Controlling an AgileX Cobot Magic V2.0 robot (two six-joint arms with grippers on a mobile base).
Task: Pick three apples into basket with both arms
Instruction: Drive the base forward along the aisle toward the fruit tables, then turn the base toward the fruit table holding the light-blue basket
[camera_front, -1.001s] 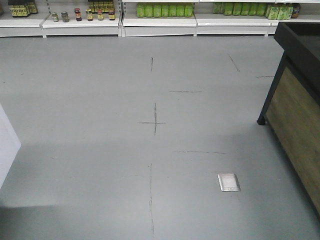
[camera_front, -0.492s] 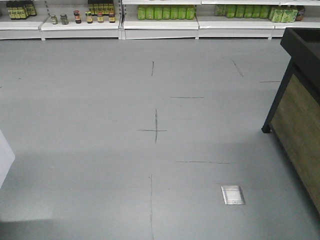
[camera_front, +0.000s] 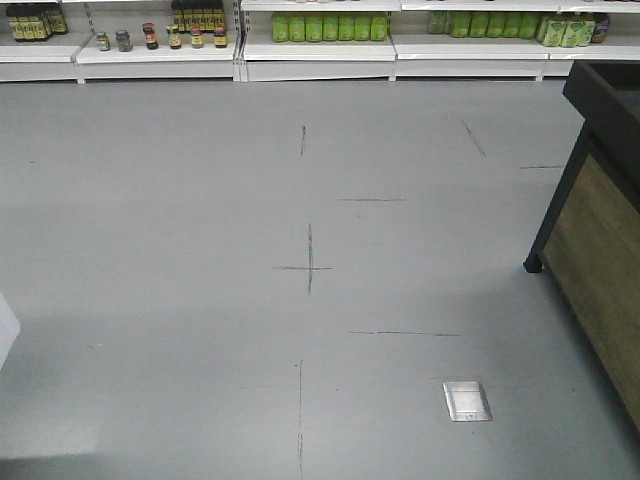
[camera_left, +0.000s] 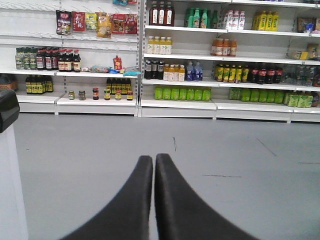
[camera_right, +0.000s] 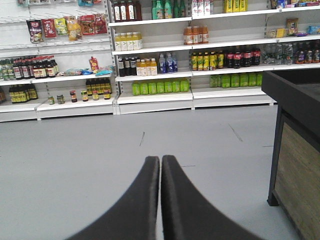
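No apples and no basket show in any view. My left gripper (camera_left: 153, 158) is shut, its two black fingers pressed together with nothing between them, pointing over bare grey floor toward the shelves. In the right wrist view my right gripper (camera_right: 160, 159) is likewise shut and holds nothing, aimed across the floor. Neither arm appears in the front view.
Grey floor (camera_front: 200, 250) with thin dark tape marks and a metal floor plate (camera_front: 467, 400). White store shelves (camera_left: 175, 102) of bottles and jars line the far wall. A black-framed wooden display stand (camera_front: 600, 230) is at the right. A white object edge (camera_front: 6, 340) is at the left.
The front view has shifted: floor marks and the metal plate slid down the frame, the shelves moved down a little, and the white object at left has nearly left the picture.
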